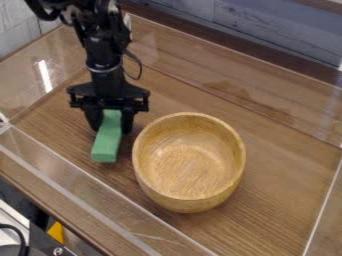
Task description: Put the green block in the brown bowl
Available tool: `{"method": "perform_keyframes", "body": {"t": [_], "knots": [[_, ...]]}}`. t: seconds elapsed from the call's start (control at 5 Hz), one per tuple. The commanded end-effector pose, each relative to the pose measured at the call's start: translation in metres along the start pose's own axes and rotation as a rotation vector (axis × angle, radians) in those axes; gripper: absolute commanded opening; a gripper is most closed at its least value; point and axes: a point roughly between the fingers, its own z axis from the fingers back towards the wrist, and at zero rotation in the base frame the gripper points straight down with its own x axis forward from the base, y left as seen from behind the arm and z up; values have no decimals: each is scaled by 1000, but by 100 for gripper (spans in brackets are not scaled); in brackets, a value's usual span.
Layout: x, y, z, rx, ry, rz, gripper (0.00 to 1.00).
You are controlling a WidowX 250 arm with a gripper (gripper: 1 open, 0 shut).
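No readable text, labels, brands, numbers or signs showing anywhere in view.

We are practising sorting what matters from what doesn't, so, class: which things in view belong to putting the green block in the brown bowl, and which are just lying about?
Belong to the job:
- green block
- brown bowl
- gripper, shut on the block

Just lying about:
- black cable, lower left corner
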Motion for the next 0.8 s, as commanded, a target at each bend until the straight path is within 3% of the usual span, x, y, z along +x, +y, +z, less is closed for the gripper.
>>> {"method": "perform_keyframes", "body": {"t": [0.0, 0.2, 0.4, 0.6], "knots": [[11, 1, 28, -12, -55, 24, 0], [13, -2, 52, -30, -56, 29, 0], [14, -13, 90, -70, -71, 13, 0], [2, -42, 107, -95, -54, -77, 0]]}}
